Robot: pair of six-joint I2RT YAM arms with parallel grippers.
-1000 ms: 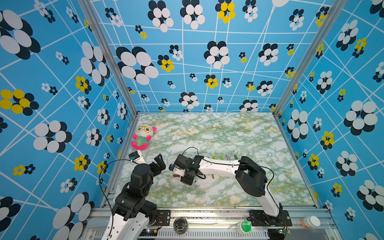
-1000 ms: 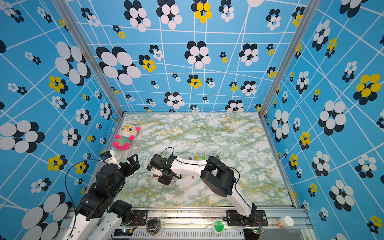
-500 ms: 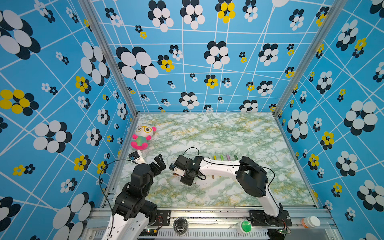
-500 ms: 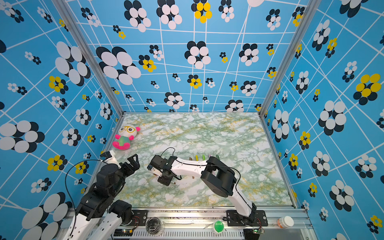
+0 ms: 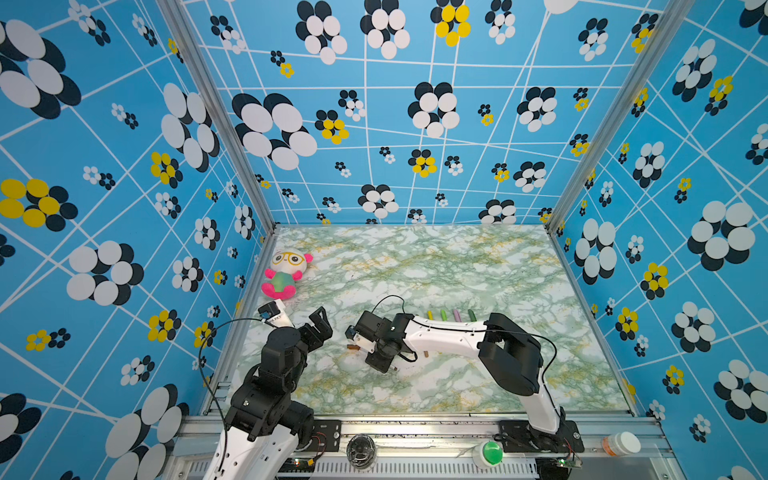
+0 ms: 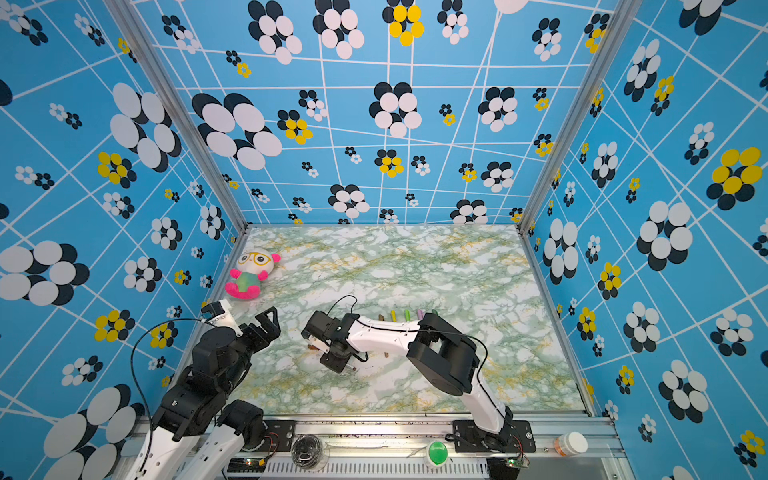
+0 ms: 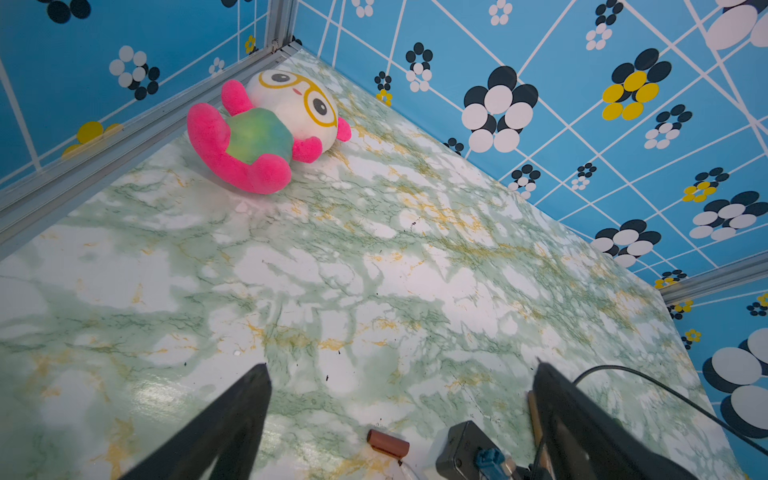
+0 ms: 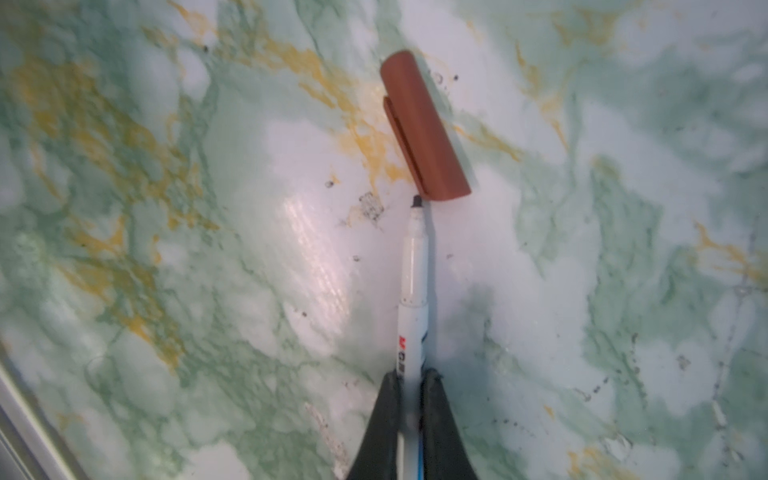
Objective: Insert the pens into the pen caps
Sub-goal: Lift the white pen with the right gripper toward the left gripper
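My right gripper [image 8: 412,376] is shut on a white-barrelled pen [image 8: 413,291]. The pen's dark tip sits right at the open end of a brown pen cap [image 8: 424,129] that lies on the marble table. In both top views this gripper [image 5: 368,349] [image 6: 326,349] is left of the middle, with the brown cap [image 5: 352,347] [image 6: 311,347] just to its left. My left gripper [image 7: 401,368] hangs open and empty well above the table, left of the cap [image 7: 387,441]. Several coloured pen ends [image 5: 451,314] [image 6: 407,314] stick out in a row behind my right forearm.
A pink and white plush toy [image 5: 284,274] [image 7: 270,133] lies against the left wall near the back. A short tan piece [image 5: 426,354] shows under my right forearm. Patterned blue walls close in three sides, and a metal rail [image 5: 415,424] runs along the front.
My right gripper has tightened on the pen and shifted very slightly. The left arm has not moved.
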